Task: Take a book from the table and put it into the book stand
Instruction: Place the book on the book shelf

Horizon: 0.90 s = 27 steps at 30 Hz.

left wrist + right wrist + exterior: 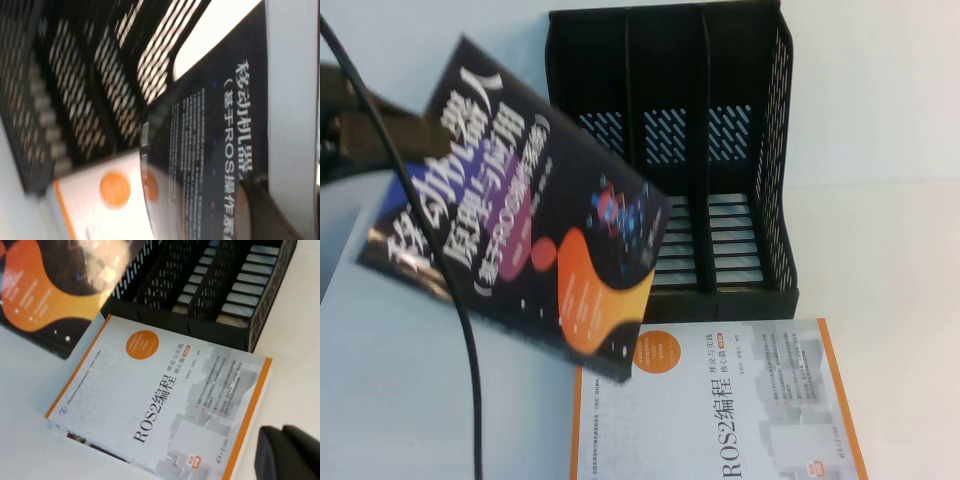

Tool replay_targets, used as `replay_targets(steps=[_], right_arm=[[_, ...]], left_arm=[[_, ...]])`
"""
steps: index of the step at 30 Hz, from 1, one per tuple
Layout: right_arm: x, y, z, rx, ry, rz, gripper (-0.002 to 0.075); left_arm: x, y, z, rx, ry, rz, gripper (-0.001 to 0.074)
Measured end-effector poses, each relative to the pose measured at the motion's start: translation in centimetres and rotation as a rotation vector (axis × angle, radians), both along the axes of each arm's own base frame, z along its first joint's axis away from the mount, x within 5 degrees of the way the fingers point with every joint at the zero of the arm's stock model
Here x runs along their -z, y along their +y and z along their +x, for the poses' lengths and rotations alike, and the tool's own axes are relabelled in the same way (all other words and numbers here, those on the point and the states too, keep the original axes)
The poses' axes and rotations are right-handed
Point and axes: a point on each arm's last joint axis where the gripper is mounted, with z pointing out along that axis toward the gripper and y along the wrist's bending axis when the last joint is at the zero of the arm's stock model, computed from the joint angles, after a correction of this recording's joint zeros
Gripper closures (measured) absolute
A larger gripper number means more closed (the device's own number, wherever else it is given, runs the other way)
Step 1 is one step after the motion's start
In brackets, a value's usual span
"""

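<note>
- Clearly lifted off the table point(910, 200), the book point(520, 210) hangs in the left-centre of the high view, cover toward the camera, tilted, its long axis running from upper left down to lower right.
- Its lower right corner sits just in front of the leftmost slot of the book stand point(670, 150), which stands upright in the upper middle of the frame, open side facing the camera.
- At the left edge of the high view, the left gripper point(350, 140) meets the book's upper left end and appears to be clamped on it; the left wrist view shows the book's cover and page edge close up, though the fingers themselves are not clear.
- So the stand lies to the right of and beyond the held book. In my judgement, the book must be turned upright and lined up with a slot before it goes down.
- A white book point(720, 410) with orange border lies flat in front of the stand, under the dark book's lower corner.
- Only a dark tip of the right gripper point(287, 452) shows, in the right wrist view's lower right, above the table beside the white book; whether it is open I cannot tell.
</note>
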Motion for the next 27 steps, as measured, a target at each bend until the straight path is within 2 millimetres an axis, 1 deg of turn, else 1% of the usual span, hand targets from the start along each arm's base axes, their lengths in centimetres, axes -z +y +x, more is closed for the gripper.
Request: replay_targets(steps=[5, 7, 10, 14, 20, 26, 27], right_arm=[[0.0, 0.0, 0.0, 0.003, -0.007, 0.001, 0.0727], [0.0, 0.0, 0.0, 0.003, -0.007, 0.001, 0.0727], [-0.1, 0.0, 0.1, 0.005, -0.012, 0.003, 0.0727], [-0.2, 0.0, 0.2, 0.009, -0.022, 0.006, 0.0727], [-0.2, 0.0, 0.2, 0.012, -0.028, 0.011, 0.0727], [-0.2, 0.0, 0.2, 0.011, -0.027, 0.021, 0.0727], [-0.3, 0.1, 0.2, 0.012, -0.028, 0.023, 0.0727]], left_arm=[[-4.2, 0.0, -0.4, -0.009, -0.132, 0.006, 0.0617], [-5.5, 0.0, -0.6, -0.019, -0.178, 0.019, 0.0617], [-6.7, 0.1, -0.6, -0.034, -0.209, 0.036, 0.0617], [-6.9, 0.2, 0.2, -0.049, -0.193, 0.029, 0.0617], [-5.8, 0.7, 1.9, -0.098, -0.144, 0.044, 0.0617], [-5.6, 1.2, 2.4, -0.176, -0.141, 0.079, 0.0617], [-5.5, 1.0, 2.5, -0.176, -0.142, 0.082, 0.0617]])
